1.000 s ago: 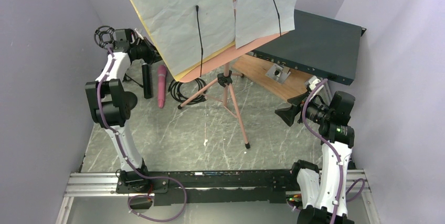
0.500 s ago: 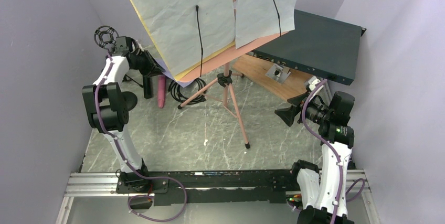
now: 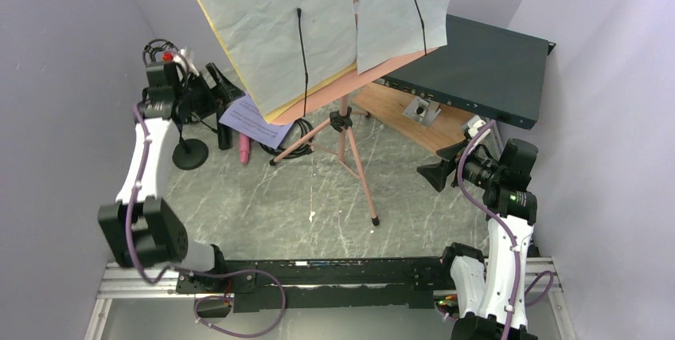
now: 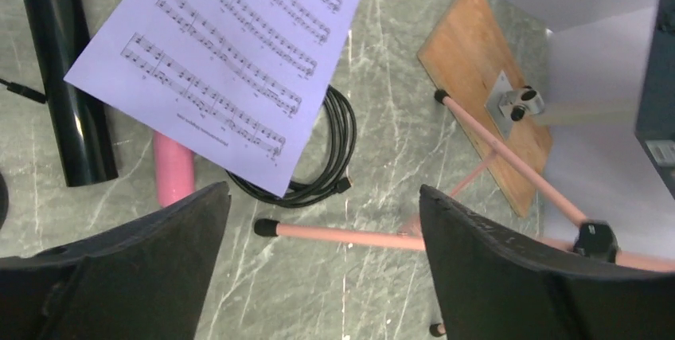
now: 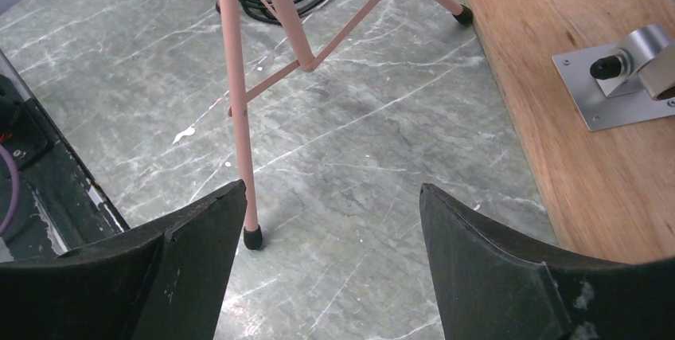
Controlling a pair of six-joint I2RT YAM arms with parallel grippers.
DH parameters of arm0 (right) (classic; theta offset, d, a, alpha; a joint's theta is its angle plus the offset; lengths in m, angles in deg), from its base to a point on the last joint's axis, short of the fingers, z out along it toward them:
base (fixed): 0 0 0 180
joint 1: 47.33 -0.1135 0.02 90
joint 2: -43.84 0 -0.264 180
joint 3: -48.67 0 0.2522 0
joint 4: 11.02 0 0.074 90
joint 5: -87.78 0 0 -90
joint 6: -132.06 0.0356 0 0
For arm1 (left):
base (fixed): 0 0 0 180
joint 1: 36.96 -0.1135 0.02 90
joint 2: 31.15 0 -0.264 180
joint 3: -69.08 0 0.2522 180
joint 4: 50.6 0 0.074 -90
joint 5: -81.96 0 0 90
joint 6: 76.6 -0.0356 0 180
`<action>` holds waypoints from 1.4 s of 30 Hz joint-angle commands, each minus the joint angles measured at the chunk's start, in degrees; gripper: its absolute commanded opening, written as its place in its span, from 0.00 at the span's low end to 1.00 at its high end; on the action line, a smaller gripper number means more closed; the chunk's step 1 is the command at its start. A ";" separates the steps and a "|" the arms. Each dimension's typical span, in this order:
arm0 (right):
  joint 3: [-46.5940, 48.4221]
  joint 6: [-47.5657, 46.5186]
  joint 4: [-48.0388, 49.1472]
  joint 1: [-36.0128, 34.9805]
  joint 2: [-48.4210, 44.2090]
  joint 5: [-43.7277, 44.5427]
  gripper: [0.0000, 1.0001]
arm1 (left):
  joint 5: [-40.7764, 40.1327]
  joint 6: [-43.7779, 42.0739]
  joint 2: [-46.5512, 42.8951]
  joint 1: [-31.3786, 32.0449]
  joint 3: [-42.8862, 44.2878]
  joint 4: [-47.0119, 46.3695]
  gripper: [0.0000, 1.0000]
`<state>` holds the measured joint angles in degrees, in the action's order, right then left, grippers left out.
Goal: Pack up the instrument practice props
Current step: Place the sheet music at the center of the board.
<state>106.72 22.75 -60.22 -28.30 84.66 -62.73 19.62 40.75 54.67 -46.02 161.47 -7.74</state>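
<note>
Both sets of jaws stood wide apart and held nothing. Straight under the left jaws, a pale lilac printed sheet-music page [image 4: 215, 61] lay across a pink cylindrical microphone [image 4: 173, 179]. One of its corners lay over a coil of black cable [image 4: 338, 145], and another over a long black tubular microphone [image 4: 60, 77]; whether the page rested fully I could not tell. The right jaws hung over the grey marbled desk [image 5: 382, 165], between a rubber-tipped leg of the pink tripod music stand [image 5: 235, 101] and the brown wooden board [image 5: 557, 117], which carried a small silver metal bracket [image 5: 617, 77]. Further out, the stand's sloped top carried large white pages [image 3: 271, 21] over a yellow one [image 3: 208, 20], and the dark teal rack box [image 3: 477, 65] sat behind the board. The loose page would likely handle as light, limp and easily creased, and be hard to pinch where it lay flat. The corner propped on the cable coil looked the best hold, taken with a gentle squeeze. Against half a second before, the left arm had swung its elbow back toward the rail and turned its wrist over the microphones. The lilac page, then only a sliver under the stand's lower edge, had come into plain view. The right arm had not moved.
</note>
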 commanded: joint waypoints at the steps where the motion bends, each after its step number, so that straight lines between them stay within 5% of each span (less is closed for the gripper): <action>1: -0.35 -1.07 2.13 -0.13 -0.31 -0.04 0.82 | 2.84 0.96 -13.01 -0.78 -11.12 -12.09 0.99; 8: -0.56 -1.51 2.13 -0.17 0.21 0.21 0.84 | 12.53 4.02 -28.32 -1.22 -22.69 -17.99 1.00; 18: -1.05 -2.55 2.13 -0.13 0.98 0.67 0.85 | 20.75 4.05 -42.68 -1.22 -22.20 -10.19 1.00; 27: 0.99 -7.51 -1.81 -0.17 2.24 -3.59 0.86 | 17.06 -0.39 -45.07 -0.82 -21.90 -4.19 1.00; 35: 21.84 -17.10 -19.38 -0.04 8.35 -2.96 0.88 | 14.94 -3.49 -46.73 -0.64 -31.57 -6.20 1.00; 42: 42.54 -5.93 -18.51 -0.12 18.58 -4.26 0.89 | 13.59 -3.23 -48.62 -0.67 -39.23 -10.05 0.99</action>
<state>140.86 10.68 -78.21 -28.30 98.54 -64.48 32.30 38.43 7.66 -46.82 123.09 -16.02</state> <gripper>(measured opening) 0.888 0.994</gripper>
